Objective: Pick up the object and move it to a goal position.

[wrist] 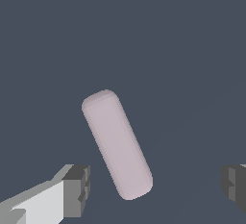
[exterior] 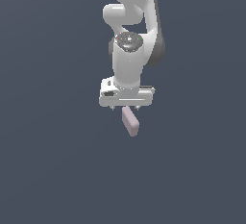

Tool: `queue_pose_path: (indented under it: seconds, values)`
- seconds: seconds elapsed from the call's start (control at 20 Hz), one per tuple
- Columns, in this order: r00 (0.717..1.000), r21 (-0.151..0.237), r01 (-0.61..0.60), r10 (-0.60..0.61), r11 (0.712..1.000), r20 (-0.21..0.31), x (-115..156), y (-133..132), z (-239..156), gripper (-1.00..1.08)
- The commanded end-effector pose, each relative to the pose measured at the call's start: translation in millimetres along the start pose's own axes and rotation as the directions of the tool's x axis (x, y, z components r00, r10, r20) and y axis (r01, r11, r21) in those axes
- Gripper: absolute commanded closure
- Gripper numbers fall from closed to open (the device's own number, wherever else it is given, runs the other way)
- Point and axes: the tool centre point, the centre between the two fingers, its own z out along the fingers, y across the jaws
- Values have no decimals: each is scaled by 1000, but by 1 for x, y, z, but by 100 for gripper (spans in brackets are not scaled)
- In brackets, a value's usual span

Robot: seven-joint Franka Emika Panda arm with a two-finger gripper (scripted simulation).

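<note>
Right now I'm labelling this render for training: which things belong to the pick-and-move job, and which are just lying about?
Part of the job:
- pinkish block
- gripper, jaws wide apart, not touching the block

Just lying about:
- nothing else visible; only the plain grey surface

Block (exterior: 130, 121): pale pinkish-mauve, matte, plain, elongated with rounded edges.
Pose: lying flat, long axis skewed diagonally.
Place: on the dark grey surface; the wrist view (wrist: 116, 143) shows it whole.
</note>
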Motion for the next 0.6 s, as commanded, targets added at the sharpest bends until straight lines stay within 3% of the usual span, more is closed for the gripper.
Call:
queue_pose_path:
  seconds: [0.0,0.55]
  values:
    - [1000,0,0,0,1000,0,0,0,0,-92]
    - [999,5,-16,16,1000,31,-2,6,1,-92]
